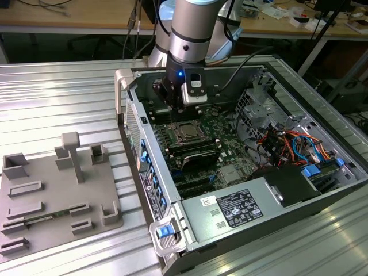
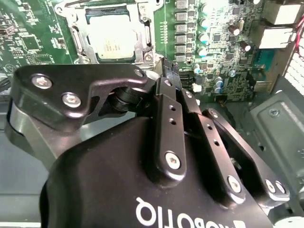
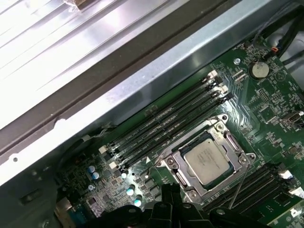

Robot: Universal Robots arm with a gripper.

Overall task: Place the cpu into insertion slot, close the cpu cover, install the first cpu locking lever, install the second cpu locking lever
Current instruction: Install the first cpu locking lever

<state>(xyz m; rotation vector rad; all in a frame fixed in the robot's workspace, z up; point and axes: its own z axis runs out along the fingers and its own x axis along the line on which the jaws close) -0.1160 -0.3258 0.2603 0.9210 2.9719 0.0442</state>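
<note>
Open computer case [image 1: 133,123], lying on a ribbed metal surface [image 1: 57,98], motherboard exposed. Insertion slot [image 2: 69,20]: near the middle of the board. Cpu [image 3: 209,159]: seated flat in the insertion slot, silver top facing up. Cpu cover [image 2: 142,37]: lying down over the insertion slot, its frame around the chip's edges. Thin wire lever [image 3: 239,187]: sticking up and away from a corner of the insertion slot; not latched. Memory slots [image 3: 166,128]: long black rows just beside the insertion slot, between it and the case wall. End effector [image 2: 169,69]: on the arm, poised above the board just beside the insertion slot, fingers drawn together to a single dark tip, nothing gripped, no contact with the cover visible. Grey power supply box [image 1: 230,210]: inside the case, well apart from the insertion slot. Grey fixture tray [image 1: 57,195]: on the surface outside the case, far from the insertion slot.
</note>
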